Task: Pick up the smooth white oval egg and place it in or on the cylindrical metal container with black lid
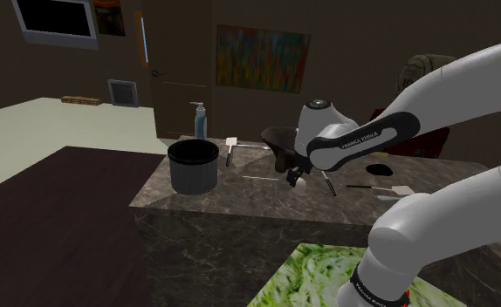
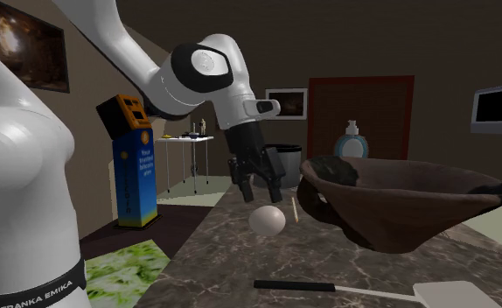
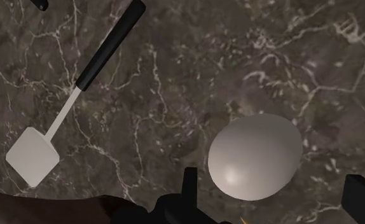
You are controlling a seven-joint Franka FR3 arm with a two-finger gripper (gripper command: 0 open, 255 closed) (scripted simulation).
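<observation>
While the black gripper [image 2: 260,194] hangs just over the marble counter [image 1: 240,208], you can see its jaws standing well apart, nothing clamped between them. And there's the white egg [image 2: 267,220], lying on its side on the stone directly beneath those fingertips [image 3: 189,186]. From the wrist view it sits between the two fingers, closer to one than the other, and I can't make out any contact on either side. Just beside it, the big brown bowl [image 2: 398,206] looms on the counter, its rim dipping toward the egg. A spatula [image 3: 89,73] with a black handle and a pale blade lies flat on the marble nearby, clear of the egg. Now look across the counter: the dark cylindrical container [image 1: 193,167] stands upright near the far corner at the shoulder view's left, well apart from the egg and the gripper, with a soap dispenser [image 1: 200,120] just behind it. The white arm arches in from the shoulder view's right, and down on the floor by the counter lies a green patterned mat [image 1: 314,275].
</observation>
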